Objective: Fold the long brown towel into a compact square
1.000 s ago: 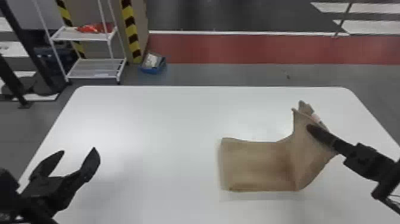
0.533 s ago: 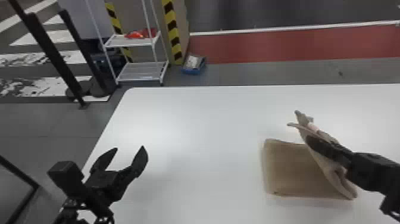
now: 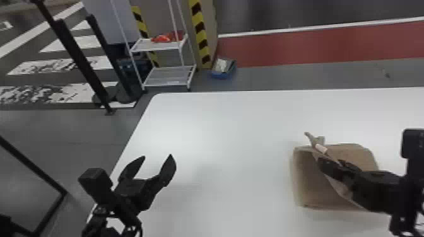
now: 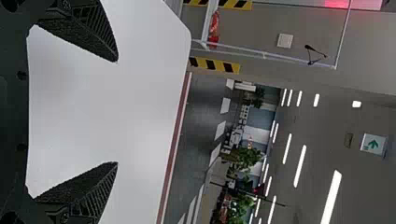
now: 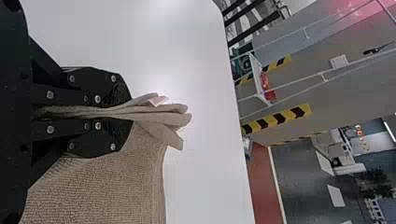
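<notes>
Toward the right side of the white table [image 3: 227, 132], the brown towel [image 3: 310, 182] lies partly flat as the right gripper [image 5: 125, 112], pinching its raised end, now brings that inward, seemingly advancing a fold, while the left gripper [image 3: 157, 156] hangs wide open.

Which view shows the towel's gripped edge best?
The right wrist view: it shows the towel close up, its layers clamped in the right gripper. The head view shows it from farther, the gripper partly covering it.
</notes>
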`<act>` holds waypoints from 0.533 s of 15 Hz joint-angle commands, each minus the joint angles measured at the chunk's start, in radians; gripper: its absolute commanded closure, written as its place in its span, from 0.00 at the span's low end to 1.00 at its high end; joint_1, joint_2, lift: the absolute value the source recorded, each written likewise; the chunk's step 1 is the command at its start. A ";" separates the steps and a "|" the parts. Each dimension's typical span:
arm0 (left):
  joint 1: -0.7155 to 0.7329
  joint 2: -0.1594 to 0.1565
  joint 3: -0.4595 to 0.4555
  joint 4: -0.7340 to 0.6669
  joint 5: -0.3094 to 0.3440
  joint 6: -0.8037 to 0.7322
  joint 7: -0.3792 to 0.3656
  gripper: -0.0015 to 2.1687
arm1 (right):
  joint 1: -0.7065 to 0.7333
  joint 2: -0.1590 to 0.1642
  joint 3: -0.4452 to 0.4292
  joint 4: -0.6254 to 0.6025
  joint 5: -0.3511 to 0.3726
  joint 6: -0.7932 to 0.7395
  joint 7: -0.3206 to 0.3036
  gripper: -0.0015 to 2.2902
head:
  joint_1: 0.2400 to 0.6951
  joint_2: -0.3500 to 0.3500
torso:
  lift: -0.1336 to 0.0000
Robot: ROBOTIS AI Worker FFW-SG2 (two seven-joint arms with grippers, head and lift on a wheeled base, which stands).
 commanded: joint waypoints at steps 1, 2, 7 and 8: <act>-0.001 -0.003 0.000 0.004 0.001 -0.003 0.000 0.04 | -0.004 0.001 0.048 0.019 0.019 0.003 0.002 0.21 | 1.00 0.89 | 0.08; -0.001 -0.003 0.000 0.004 0.001 -0.003 0.000 0.04 | -0.003 0.001 0.054 0.022 0.019 0.003 0.002 0.02 | 1.00 0.91 | 0.08; 0.001 -0.003 0.002 0.004 0.002 -0.003 -0.003 0.04 | 0.019 0.001 0.038 0.016 -0.030 -0.098 0.016 0.10 | 1.00 0.95 | 0.08; 0.001 -0.003 0.002 0.002 0.002 -0.003 -0.005 0.04 | 0.015 0.001 0.037 0.018 -0.022 -0.098 0.016 0.19 | 1.00 0.95 | 0.08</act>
